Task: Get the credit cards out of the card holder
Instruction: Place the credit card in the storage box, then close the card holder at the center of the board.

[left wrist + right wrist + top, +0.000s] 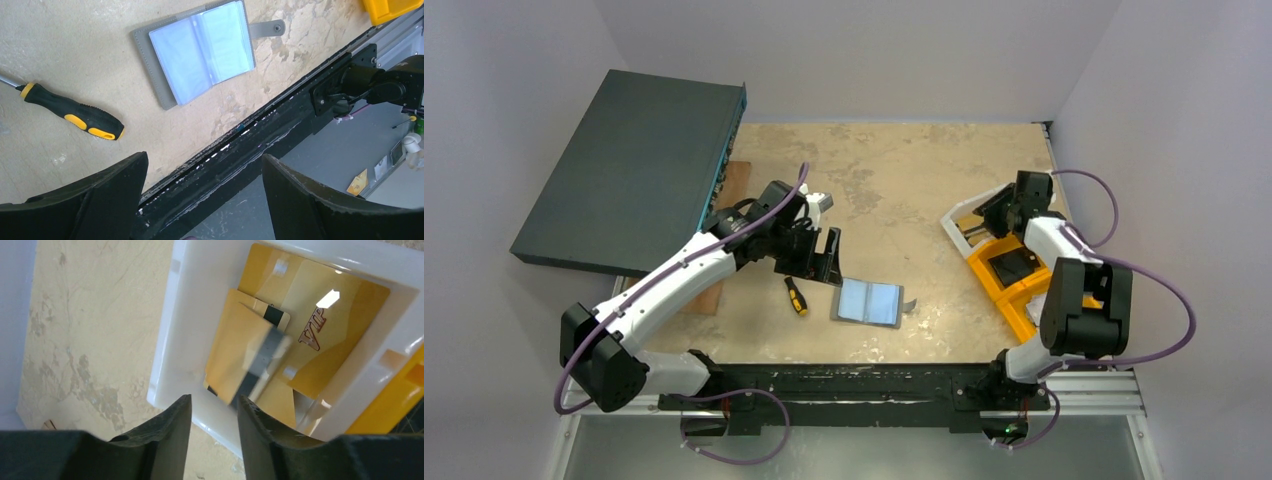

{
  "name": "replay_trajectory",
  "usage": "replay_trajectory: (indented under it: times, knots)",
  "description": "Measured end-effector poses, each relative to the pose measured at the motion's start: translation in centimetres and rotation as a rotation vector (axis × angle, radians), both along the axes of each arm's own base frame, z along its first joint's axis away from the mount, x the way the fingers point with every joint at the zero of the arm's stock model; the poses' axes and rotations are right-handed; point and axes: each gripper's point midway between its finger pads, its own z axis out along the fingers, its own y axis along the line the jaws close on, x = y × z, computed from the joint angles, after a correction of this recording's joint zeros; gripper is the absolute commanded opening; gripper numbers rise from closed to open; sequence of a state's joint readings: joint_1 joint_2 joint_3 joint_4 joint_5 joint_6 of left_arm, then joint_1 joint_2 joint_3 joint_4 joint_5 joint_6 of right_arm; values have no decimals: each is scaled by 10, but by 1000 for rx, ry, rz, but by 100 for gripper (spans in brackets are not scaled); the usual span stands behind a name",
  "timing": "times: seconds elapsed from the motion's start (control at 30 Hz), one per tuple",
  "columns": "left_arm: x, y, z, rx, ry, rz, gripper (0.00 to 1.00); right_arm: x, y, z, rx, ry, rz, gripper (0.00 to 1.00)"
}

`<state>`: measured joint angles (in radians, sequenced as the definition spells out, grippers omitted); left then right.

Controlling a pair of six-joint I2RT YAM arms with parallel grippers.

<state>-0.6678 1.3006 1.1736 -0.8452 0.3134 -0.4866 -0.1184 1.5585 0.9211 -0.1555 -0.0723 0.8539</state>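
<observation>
Right fingers [165, 440] were only slightly apart, gripping nothing, right over a white tray [200, 290] with gold cards [325, 340] piled in it, one card blurry just past the tips. Left fingers [100, 200] were spread wide and empty above the desk [884, 170]. Card holder [869, 301] lay flat and opened up between the arms, with a screwdriver [70, 112] just beside it.

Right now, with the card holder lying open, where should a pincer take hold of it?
Probably the closing tab, from above at its right edge: the card holder lies flat and open on the table, and only that tab juts out past the cover.
</observation>
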Motion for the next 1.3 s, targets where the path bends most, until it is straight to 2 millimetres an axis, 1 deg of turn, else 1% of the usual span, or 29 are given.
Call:
replay_trajectory:
  times: [0.07,0.17,0.27,0.37,0.4,0.5,0.63,0.67,0.7,0.8,0.9,0.97,1.07,1.17,1.3]
  knots:
    - [0,0,-4,4,9,-1,84,-4,1,7,-5,-4,11,49]
    - [0,-2,-10,13,26,-3,84,-10,2,19,-22,-8,33,52]
    - [2,-3,-14,16,34,-1,84,-12,4,29,-29,-18,68,55]
    - [4,-3,-16,25,40,16,84,-20,12,36,-40,-20,105,59]
    - [6,-2,-17,30,40,23,84,-23,17,40,-46,-24,123,59]
    - [12,1,-21,42,44,60,84,-32,47,50,-60,-48,204,59]
    - [18,12,-35,65,67,126,82,-55,112,57,-60,-72,375,59]
    - [18,14,-39,72,79,142,81,-59,124,57,-58,-71,406,59]
    - [19,16,-43,76,85,152,81,-67,141,55,-57,-66,451,59]
    - [20,15,-50,75,102,171,74,-84,170,48,-47,-43,525,59]
    - [21,11,-58,66,124,184,61,-101,193,34,-52,-3,586,57]
    - [22,7,-66,55,147,193,56,-111,204,25,-53,23,619,56]
    - [23,1,-78,49,183,205,53,-124,212,15,-57,56,650,55]
    - [24,-2,-91,55,218,214,51,-132,218,12,-67,65,669,55]
    - [26,-6,-102,56,242,224,48,-140,224,7,-83,71,694,55]
